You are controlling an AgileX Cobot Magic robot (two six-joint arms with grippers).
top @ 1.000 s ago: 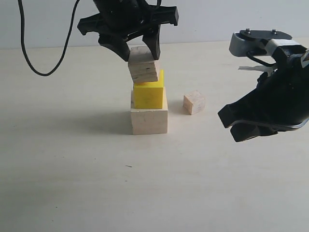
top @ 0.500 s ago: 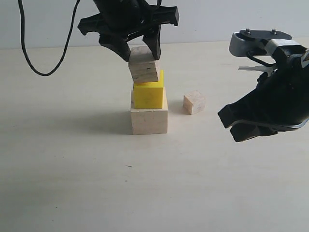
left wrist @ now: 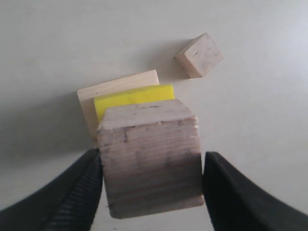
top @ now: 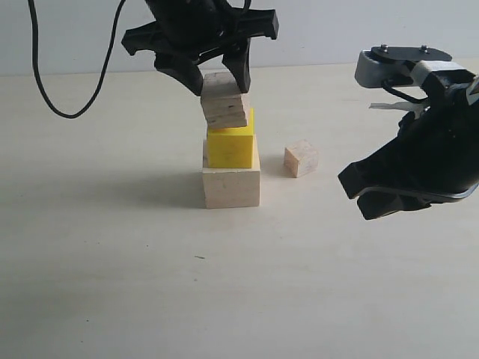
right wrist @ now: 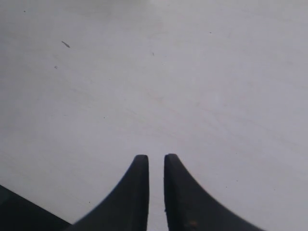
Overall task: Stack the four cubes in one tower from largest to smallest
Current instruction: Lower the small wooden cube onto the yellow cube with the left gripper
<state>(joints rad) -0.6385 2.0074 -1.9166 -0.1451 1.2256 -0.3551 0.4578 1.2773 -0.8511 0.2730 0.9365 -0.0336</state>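
Little has changed: the left gripper stays clamped on the tilted plywood cube right over the yellow cube atop the pale cube, so the third tier remains unreleased, with the small tan cube beside them and the right gripper nearly closed and empty.

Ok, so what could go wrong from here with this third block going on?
1. The plywood cube sits tilted in the left tool over the yellow cube; released like that, it may land on an edge and topple off.
2. Pressing it down crooked could shove the yellow cube across the pale cube.
3. A falling block might also hit the small tan cube nearby.
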